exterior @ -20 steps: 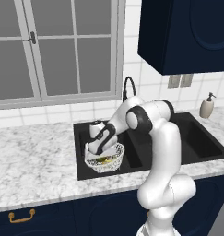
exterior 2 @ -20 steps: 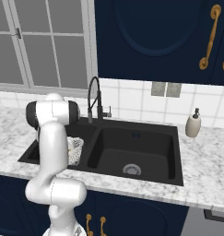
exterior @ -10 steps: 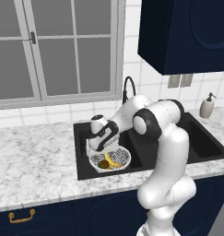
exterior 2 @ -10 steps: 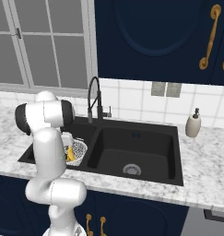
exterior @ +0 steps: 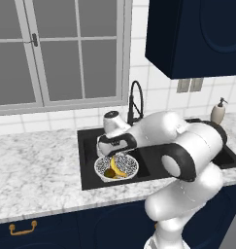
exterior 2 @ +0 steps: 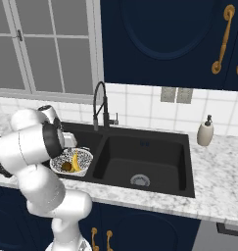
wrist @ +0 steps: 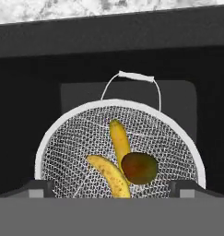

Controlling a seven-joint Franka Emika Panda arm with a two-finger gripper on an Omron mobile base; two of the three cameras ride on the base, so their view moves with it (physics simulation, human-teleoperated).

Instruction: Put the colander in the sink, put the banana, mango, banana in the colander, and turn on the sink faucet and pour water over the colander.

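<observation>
The white speckled colander (exterior: 125, 170) sits in the left basin of the black sink (exterior: 88, 160). Inside it lie two bananas (wrist: 119, 137) (wrist: 109, 175) and the dark mango (wrist: 139, 168), touching one another. My gripper (exterior: 111, 148) hovers just above the colander's far rim, pointing down into it. In the hand view the gripper (wrist: 113, 189) is open, its fingertips (wrist: 39, 188) standing wide apart over the fruit and holding nothing. The right base view also shows the colander (exterior 2: 84, 156) with a banana (exterior 2: 75, 162) and the mango (exterior 2: 66, 166). The tall black sink faucet (exterior: 134, 100) stands behind the basin divider.
A white soap dispenser (exterior 2: 205, 133) stands on the counter right of the sink. The right basin (exterior 2: 140, 157) has a silver drain (exterior 2: 138, 180). Marble counter (exterior: 37, 165) lies to the left, a window behind it, dark cabinets above. My own bulky arm (exterior: 187, 151) spans the sink's front.
The gripper has lifted out of the colander and its fingers have spread wider. The arm's elbow has swung forward and low across the sink front. The fruit lies loose in the colander.
</observation>
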